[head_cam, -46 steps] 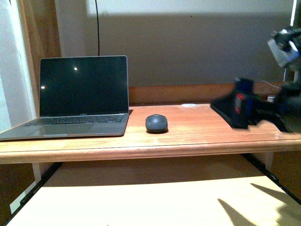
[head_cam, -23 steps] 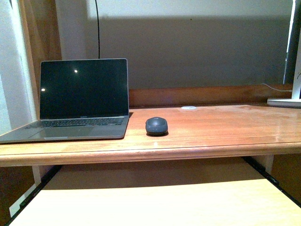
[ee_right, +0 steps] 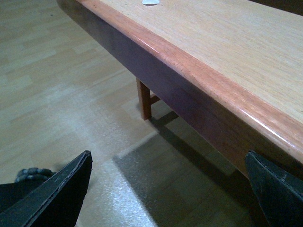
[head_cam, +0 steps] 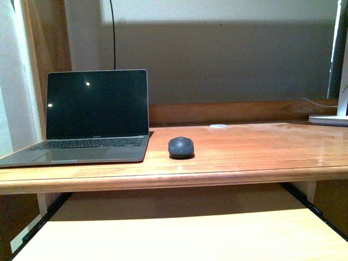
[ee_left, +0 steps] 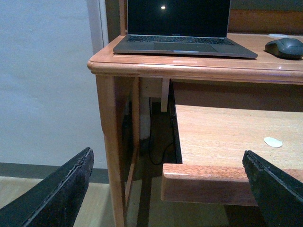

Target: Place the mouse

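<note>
The big change is on the right side of the bench [head_cam: 261, 144]. A second ago the right arm is over the right edge, all blurry. Now it is gone from the front view, and no arm shows there at all.

The mouse [head_cam: 180, 146] does not move in that time. It sits flat on the bench top, near the front edge and about in the middle. It is just beside the right side of the laptop [head_cam: 95, 111], not touching it. Nothing holds it. A little white disc [head_cam: 218, 125] lies by the back edge, well apart from the mouse.

The left gripper [ee_left: 166, 156] hangs low, in front of the front left corner of the bench. Its fingers [ee_left: 61, 194] are wide apart with nothing between them. From there the mouse [ee_left: 285, 47] shows up on top, past the laptop.

The right gripper [ee_right: 168, 156] is low too, by the front edge of the pull-out shelf [ee_right: 227, 42], over the floor. Its fingers [ee_right: 57, 194] are wide apart and hold nothing.

I think the job is not done yet. The mouse is down and both arms are away from it.
</note>
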